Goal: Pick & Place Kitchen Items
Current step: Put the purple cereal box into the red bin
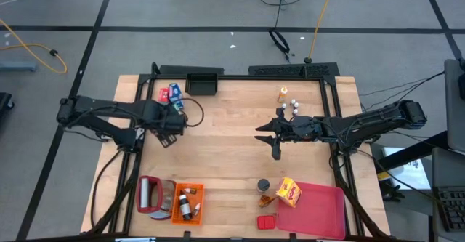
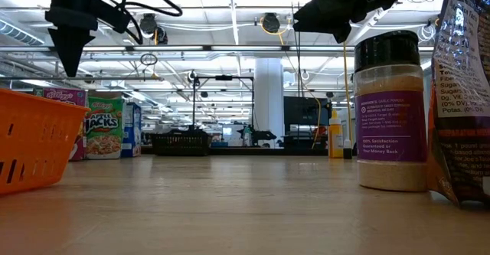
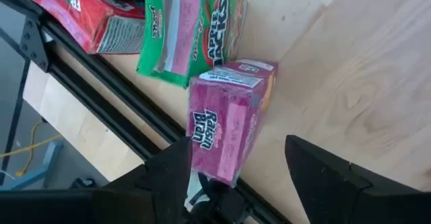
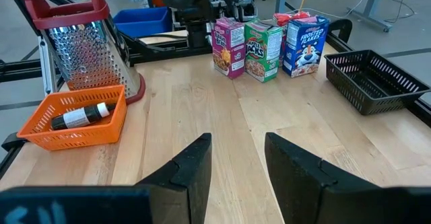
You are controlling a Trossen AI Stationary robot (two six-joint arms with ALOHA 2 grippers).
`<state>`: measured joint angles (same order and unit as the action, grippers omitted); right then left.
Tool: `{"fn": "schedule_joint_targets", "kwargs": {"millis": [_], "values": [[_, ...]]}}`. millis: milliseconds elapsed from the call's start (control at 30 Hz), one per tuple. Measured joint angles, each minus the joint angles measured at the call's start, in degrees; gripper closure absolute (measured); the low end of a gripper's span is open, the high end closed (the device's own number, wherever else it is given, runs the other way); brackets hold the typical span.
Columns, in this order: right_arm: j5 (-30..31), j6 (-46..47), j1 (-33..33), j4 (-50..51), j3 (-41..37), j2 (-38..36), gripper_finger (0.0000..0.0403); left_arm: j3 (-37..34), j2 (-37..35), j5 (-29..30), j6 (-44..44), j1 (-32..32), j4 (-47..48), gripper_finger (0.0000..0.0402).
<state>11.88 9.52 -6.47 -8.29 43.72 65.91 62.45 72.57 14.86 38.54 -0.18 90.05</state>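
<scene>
Three cereal boxes stand upright in a row at the far left of the table: a pink Raisin Bran box (image 3: 229, 116) (image 4: 228, 46), a green Apple Jacks box (image 3: 192, 29) (image 4: 263, 49) and a blue box (image 4: 304, 44). A red box (image 3: 87, 15) lies behind them. My left gripper (image 3: 237, 145) (image 1: 171, 126) hangs open, pointing down, just above and beside the pink box. In the low view its tips (image 2: 73, 67) are clear of the box tops. My right gripper (image 4: 237, 140) (image 1: 266, 144) stands open over the middle of the table, level and empty.
An orange crate (image 1: 187, 202) with small bottles and a metal grater (image 4: 91, 52) sit near left. A black basket (image 1: 203, 82) is at the far edge. A spice jar (image 2: 390, 109), a yellow box (image 1: 289, 191) and a pink tray (image 1: 323, 213) sit near right. Small bottles (image 1: 290, 104) stand at far right.
</scene>
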Motion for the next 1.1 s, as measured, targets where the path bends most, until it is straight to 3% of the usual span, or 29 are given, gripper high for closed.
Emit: {"fn": "schedule_joint_targets", "kwargs": {"millis": [467, 867, 967, 1100], "values": [[0.0, 0.0, 0.0, 0.0, 0.0, 0.0, 0.0273, -7.5, -1.1, -2.9, -2.9, 4.2, -0.1, 0.016], [0.0, 0.0, 0.0, 0.0, 0.0, 0.0, 0.0273, -14.0, -2.2, -1.6, -8.8, 7.3, -4.5, 0.0161], [0.0, 0.0, 0.0, 0.0, 0.0, 0.0, 0.0273, -14.0, -2.1, -2.4, -9.8, 7.3, -6.0, 0.0178], [0.0, 0.0, 0.0, 0.0, 0.0, 0.0, 0.0273, -14.0, -2.1, -3.2, -9.8, 7.3, -6.3, 0.0231]]}}
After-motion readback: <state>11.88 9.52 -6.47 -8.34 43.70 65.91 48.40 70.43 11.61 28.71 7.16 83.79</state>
